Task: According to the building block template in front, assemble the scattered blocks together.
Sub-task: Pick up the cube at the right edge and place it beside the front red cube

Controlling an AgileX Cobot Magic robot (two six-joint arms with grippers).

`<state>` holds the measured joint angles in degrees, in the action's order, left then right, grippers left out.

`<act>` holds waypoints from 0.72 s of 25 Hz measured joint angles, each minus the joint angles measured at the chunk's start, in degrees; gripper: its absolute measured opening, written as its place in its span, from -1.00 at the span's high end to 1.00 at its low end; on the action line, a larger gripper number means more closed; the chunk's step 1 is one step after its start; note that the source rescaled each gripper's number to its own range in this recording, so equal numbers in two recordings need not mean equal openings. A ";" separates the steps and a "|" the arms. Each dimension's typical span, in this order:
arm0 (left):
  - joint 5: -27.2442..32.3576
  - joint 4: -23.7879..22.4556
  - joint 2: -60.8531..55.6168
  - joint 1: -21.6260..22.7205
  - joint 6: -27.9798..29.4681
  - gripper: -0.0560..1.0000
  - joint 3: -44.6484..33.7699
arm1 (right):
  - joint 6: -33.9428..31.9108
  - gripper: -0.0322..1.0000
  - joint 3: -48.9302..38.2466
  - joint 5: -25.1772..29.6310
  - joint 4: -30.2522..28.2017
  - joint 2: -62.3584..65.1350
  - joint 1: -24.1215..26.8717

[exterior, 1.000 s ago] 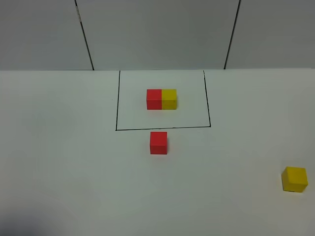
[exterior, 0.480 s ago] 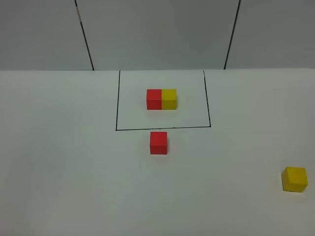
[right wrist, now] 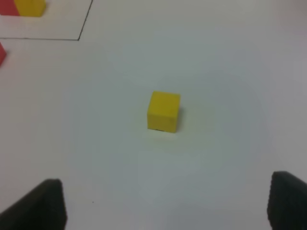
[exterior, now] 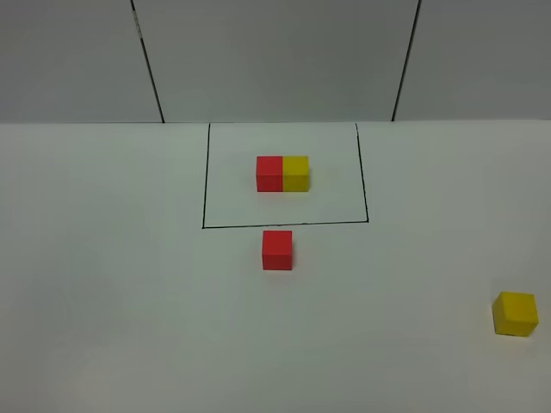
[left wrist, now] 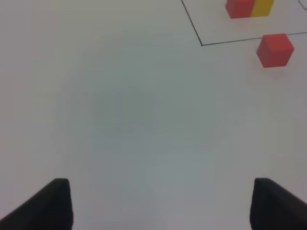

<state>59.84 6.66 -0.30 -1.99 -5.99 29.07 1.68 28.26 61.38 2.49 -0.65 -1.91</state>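
The template (exterior: 282,173) is a red and yellow cube pair, red left and yellow right, inside a black drawn rectangle at the back middle. It also shows in the left wrist view (left wrist: 250,7). The loose red cube (exterior: 277,250) sits just in front of the rectangle, also in the left wrist view (left wrist: 275,50). The loose yellow cube (exterior: 516,313) sits at the right edge, centred in the right wrist view (right wrist: 164,111). My left gripper (left wrist: 160,203) is open and empty, far from the red cube. My right gripper (right wrist: 165,203) is open and empty, a little short of the yellow cube. Neither gripper shows in the exterior high view.
The white table (exterior: 129,284) ends at a grey panelled wall (exterior: 275,60) behind the rectangle. The rectangle's black line (exterior: 284,225) runs just behind the loose red cube.
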 joint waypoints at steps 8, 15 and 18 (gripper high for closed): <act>0.00 -1.98 0.00 -3.56 2.81 -0.53 0.00 | 0.00 -0.47 0.00 0.00 0.00 0.00 0.00; 0.00 -2.25 0.00 -3.56 3.19 -0.53 0.00 | 0.00 -0.47 0.00 0.00 0.00 0.00 0.00; 0.00 -2.32 0.00 -3.56 3.25 -0.53 0.00 | 0.00 -0.47 0.00 0.00 0.00 0.00 0.00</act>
<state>59.84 4.34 -0.30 -5.55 -2.74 29.07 1.68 28.26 61.38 2.49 -0.65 -1.91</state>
